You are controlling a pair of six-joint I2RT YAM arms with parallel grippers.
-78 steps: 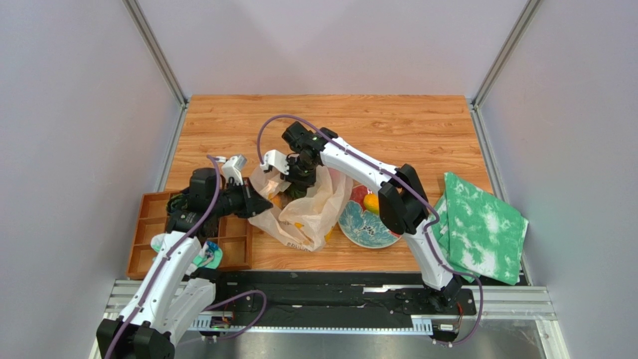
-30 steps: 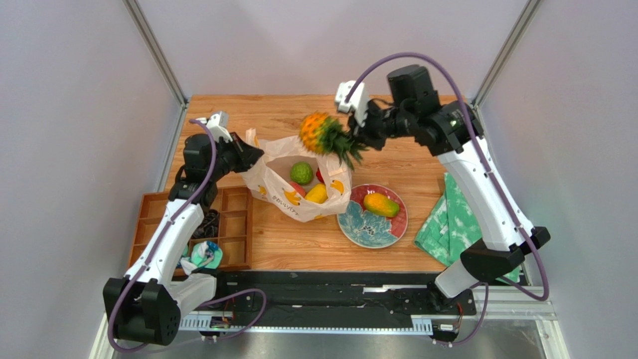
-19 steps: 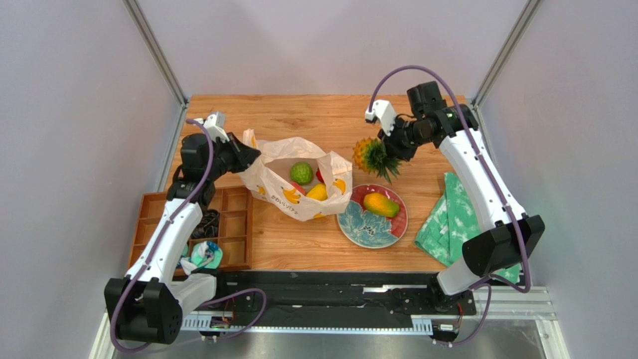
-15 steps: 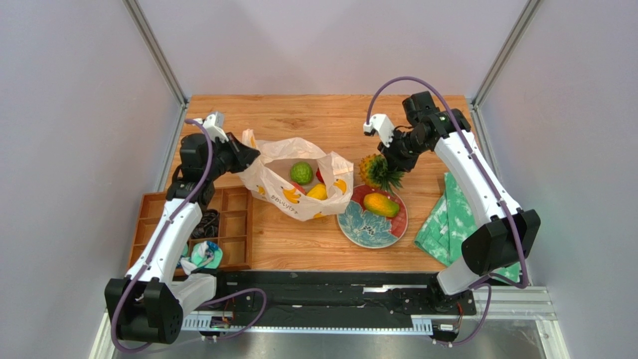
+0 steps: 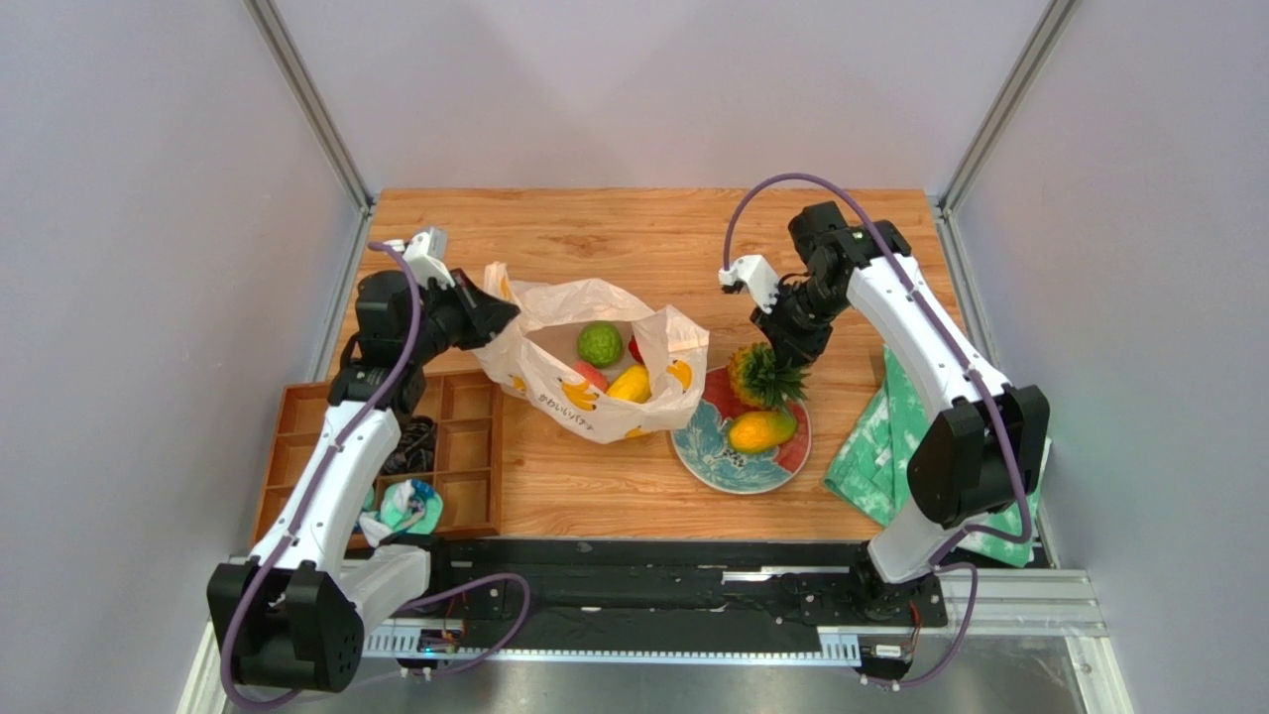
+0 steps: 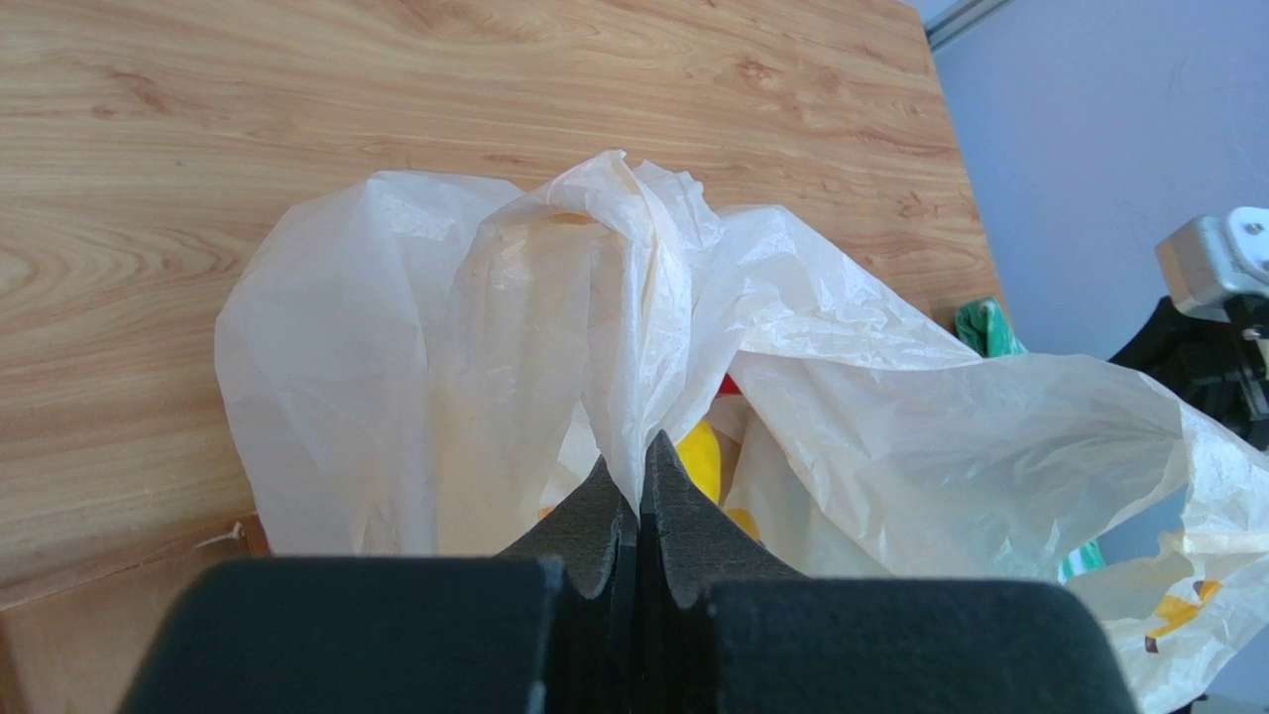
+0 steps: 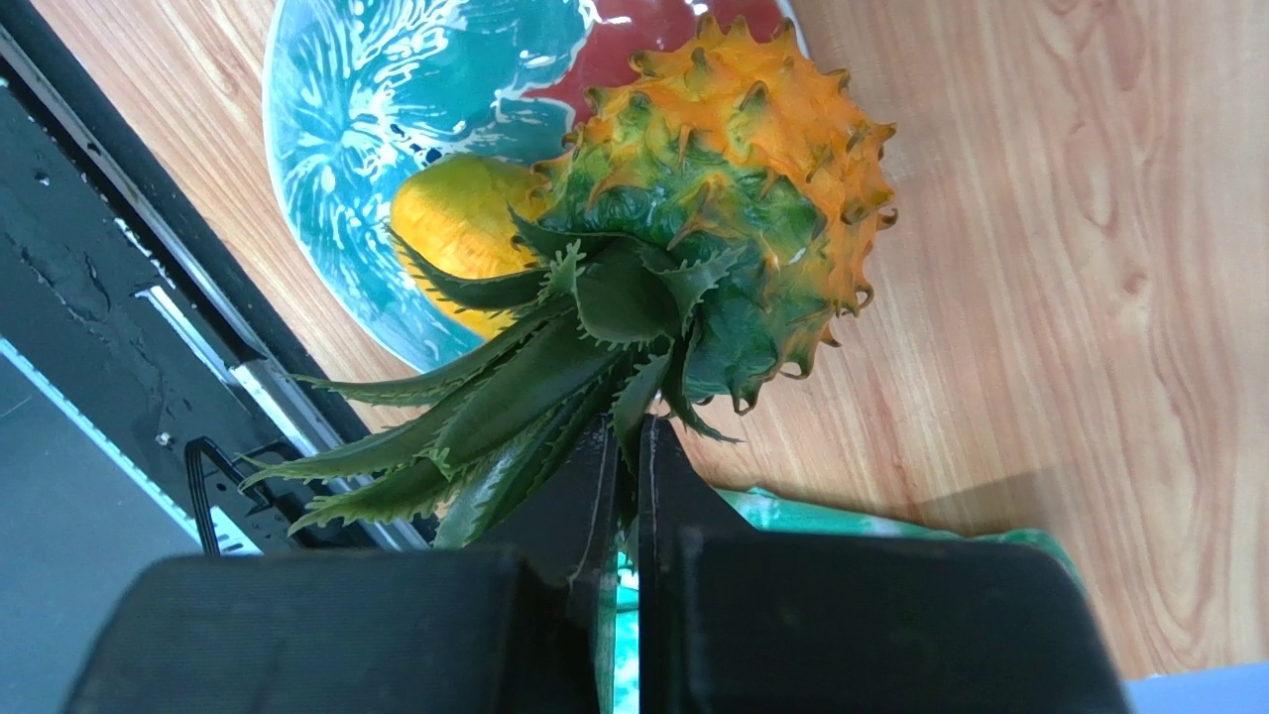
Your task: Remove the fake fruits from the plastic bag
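Observation:
The plastic bag [image 5: 559, 390] lies open left of centre. A bumpy green fruit [image 5: 600, 344], a yellow mango [image 5: 630, 386] and a sliver of red pepper [image 5: 638, 351] show inside it. My left gripper [image 5: 484, 316] is shut on the bag's left rim and holds it up; the left wrist view shows the film [image 6: 492, 342] pinched between the pads of this gripper [image 6: 642, 454]. My right gripper [image 5: 785, 345] is shut on the leaves of the pineapple [image 5: 764, 375], which hangs over the plate [image 5: 715, 454] beside a mango [image 5: 761, 430]. In the right wrist view, pineapple [image 7: 730, 194], gripper [image 7: 629, 432].
A brown compartment tray [image 5: 462, 446] with small items sits by the left arm. A green-and-white cloth [image 5: 879, 446] lies right of the plate, partly under the right arm. A black rail runs along the table's near edge.
The right gripper pulled the pineapple up out of the bag, swung it right and lowered it over the plate. The left gripper keeps its hold on the bag's rim.

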